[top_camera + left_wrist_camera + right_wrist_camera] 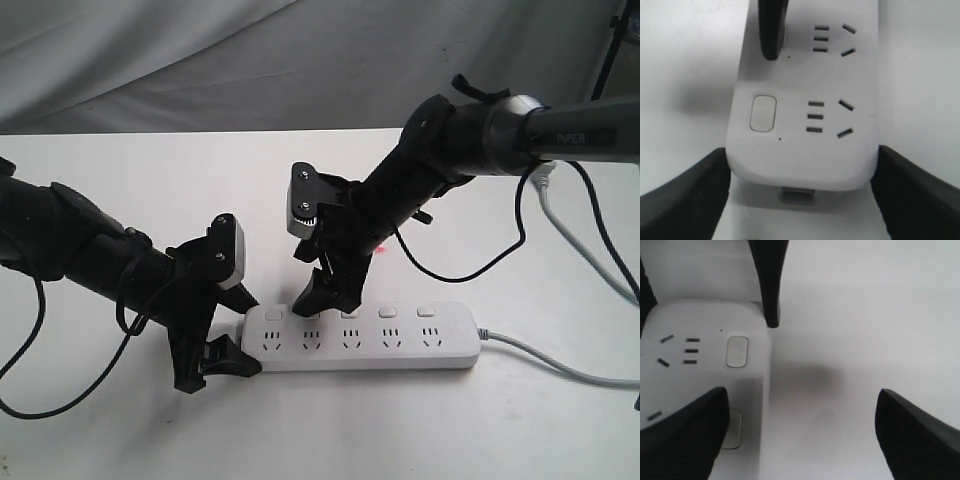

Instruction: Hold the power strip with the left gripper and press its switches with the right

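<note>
White hard plastic makes the power strip [400, 350] stiff and light but slick, so I judge it would skate on the table [500, 430] under a sideways push. It lies lengthwise near the table's front, its grey cord [560, 362] trailing off the right end. The left gripper [243, 335] clamps the left end across its width, one finger [685, 200] on each long side, a sound hold that leaves the switches [386, 313] clear. The right gripper [330, 298] is spread wide and holds nothing. One of its fingers is down at the second switch and the other is over the table.
</note>
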{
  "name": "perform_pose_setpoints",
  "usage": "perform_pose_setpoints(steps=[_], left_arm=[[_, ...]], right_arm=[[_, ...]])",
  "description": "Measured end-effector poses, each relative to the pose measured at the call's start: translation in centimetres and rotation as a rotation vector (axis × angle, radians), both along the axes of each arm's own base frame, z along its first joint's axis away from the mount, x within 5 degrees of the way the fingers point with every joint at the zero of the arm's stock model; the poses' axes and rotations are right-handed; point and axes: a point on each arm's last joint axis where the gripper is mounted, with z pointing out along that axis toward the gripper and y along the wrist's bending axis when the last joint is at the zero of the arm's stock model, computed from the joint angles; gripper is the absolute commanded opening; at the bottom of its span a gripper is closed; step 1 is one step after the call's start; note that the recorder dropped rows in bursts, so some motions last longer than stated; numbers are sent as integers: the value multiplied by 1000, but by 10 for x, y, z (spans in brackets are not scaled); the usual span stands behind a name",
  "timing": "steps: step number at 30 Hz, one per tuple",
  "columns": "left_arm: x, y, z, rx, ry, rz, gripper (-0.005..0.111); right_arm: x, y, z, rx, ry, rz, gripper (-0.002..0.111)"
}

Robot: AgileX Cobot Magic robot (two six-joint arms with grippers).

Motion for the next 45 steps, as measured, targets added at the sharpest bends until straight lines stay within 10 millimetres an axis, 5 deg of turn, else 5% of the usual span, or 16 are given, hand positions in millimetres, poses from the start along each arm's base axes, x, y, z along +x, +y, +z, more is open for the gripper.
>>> perform_pose_setpoints(steps=[45], left_arm=[[0,0,0,0,0,0,0]], right_arm=[[3,-2,-3,-34,6,-18,74]])
